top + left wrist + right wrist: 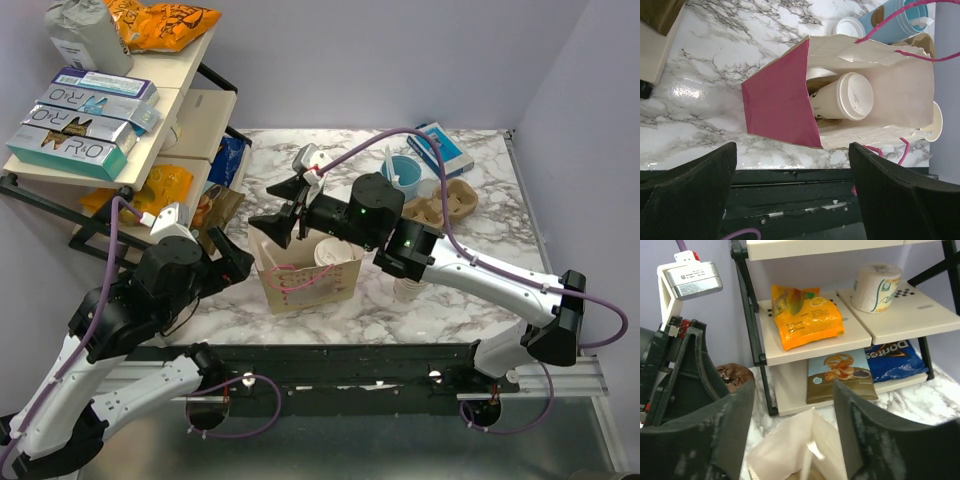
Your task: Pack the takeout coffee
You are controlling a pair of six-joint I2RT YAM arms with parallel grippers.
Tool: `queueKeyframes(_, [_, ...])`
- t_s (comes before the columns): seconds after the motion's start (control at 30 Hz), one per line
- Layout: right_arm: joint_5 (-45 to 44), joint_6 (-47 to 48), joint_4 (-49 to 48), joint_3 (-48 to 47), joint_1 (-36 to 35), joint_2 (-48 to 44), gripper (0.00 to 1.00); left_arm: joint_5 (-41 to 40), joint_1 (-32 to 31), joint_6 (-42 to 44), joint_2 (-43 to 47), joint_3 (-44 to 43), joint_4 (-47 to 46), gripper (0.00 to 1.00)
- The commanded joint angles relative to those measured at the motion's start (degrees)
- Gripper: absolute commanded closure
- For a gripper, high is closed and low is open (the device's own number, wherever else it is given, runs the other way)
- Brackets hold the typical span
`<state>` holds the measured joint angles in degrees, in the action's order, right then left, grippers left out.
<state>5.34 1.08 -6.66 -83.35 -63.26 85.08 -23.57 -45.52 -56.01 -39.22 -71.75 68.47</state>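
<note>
The takeout coffee (855, 96), a white cup with a round white lid and dark lettering, stands inside the open paper bag (780, 100) with a pink side and pink string handles. From above, the lidded cup (328, 253) shows in the bag (300, 285) at the table's front middle. My right gripper (275, 208) hovers over the bag's far left corner. In its wrist view the right gripper (792, 430) is open, with the bag's top edge (790, 455) below and nothing held. My left gripper (792, 195) is wide open just left of the bag (232, 255), empty.
A stack of lidless paper cups (408, 288) stands right of the bag under my right arm. Behind it are a cardboard cup carrier (452, 200), a light-blue mug (405, 172) and a blue box (440, 148). A shelf unit (150, 120) with snack bags stands at the left.
</note>
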Motion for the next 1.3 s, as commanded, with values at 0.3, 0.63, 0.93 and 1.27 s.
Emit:
queueKeyframes(0.3, [-23.9, -4.4, 25.5, -13.9, 4.3, -4.8, 0.00, -2.3, -0.2, -0.9, -1.3, 1.3, 1.8, 0.01])
queueKeyframes(0.63, [-34.4, -20.8, 40.0, 6.5, 27.7, -26.0, 0.00, -4.7, -0.2, -3.0, -2.6, 2.0, 1.6, 0.01])
queueKeyframes(0.93, [-43.7, -22.8, 38.3, 32.0, 31.3, -46.6, 0.00, -6.4, -0.2, -3.1, -1.1, 2.6, 1.6, 0.01])
queueKeyframes(1.27, [-44.5, -17.9, 32.7, 38.4, 31.3, -58.0, 0.00, -7.6, -0.2, -4.4, 2.0, 4.4, 0.7, 0.01])
